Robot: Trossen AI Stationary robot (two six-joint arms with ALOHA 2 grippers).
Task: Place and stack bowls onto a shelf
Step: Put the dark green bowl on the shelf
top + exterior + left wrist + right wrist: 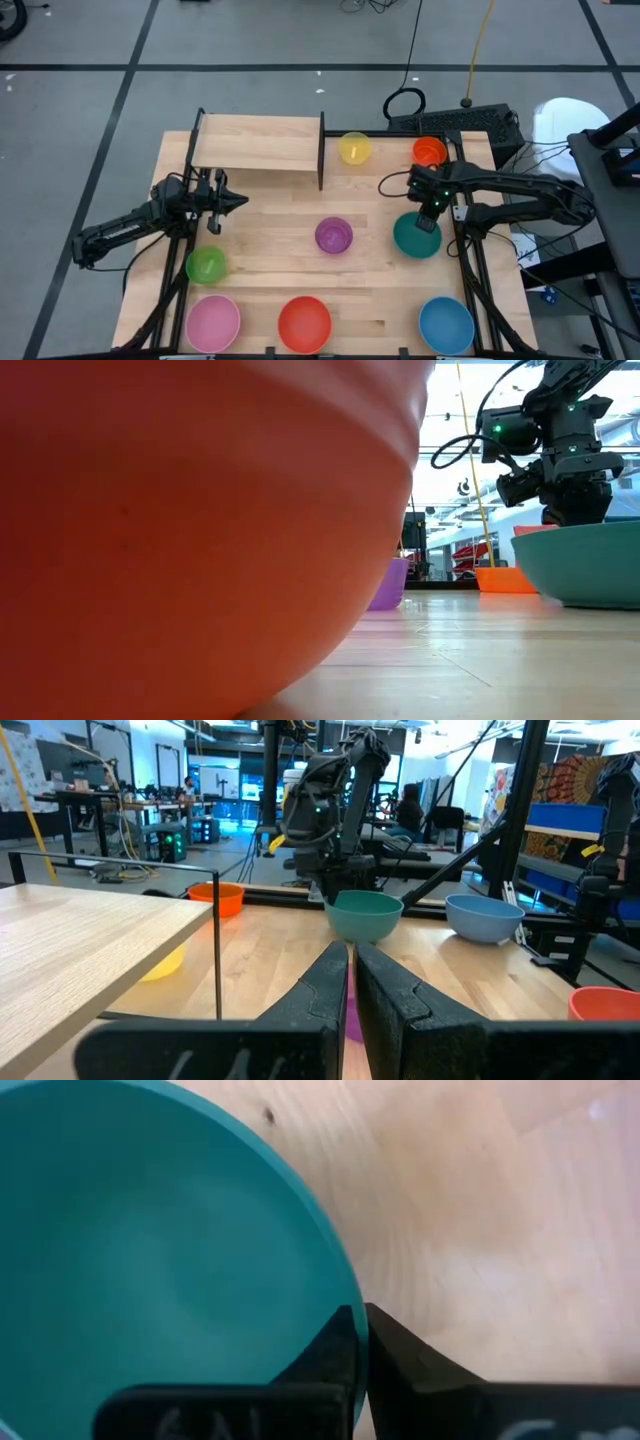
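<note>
Wooden table (370,290) carries everything. At its far left corner stands the shelf (260,145), a light-wood plank on a black frame, nothing on it; its black end bar runs down the side nearest the yellow bowl.

Large bowls next. Three sit in a row along the near edge: pink bowl (212,323) at left, red bowl (304,324) in the middle, blue bowl (446,324) at right. In the low view the red bowl fills most of the picture. The teal bowl (416,236) sits on the right side of the table, between blue and orange.

Small bowls: green bowl (206,265) near the left edge, just beyond the pink one; purple bowl (334,235) about mid-table; yellow bowl (354,148) just beside the shelf's end bar; orange bowl (429,151) near the far right corner.

Right gripper (362,1342) is down at the teal bowl's far rim, fingers clenched on the rim wall, one finger inside the bowl, one outside. Bowl bottom rests on the table in the low view.

Left gripper (238,201) hovers over the table just in front of the shelf, pointing toward mid-table, fingers nearly together, only a thin slit between them, holding nothing.
</note>
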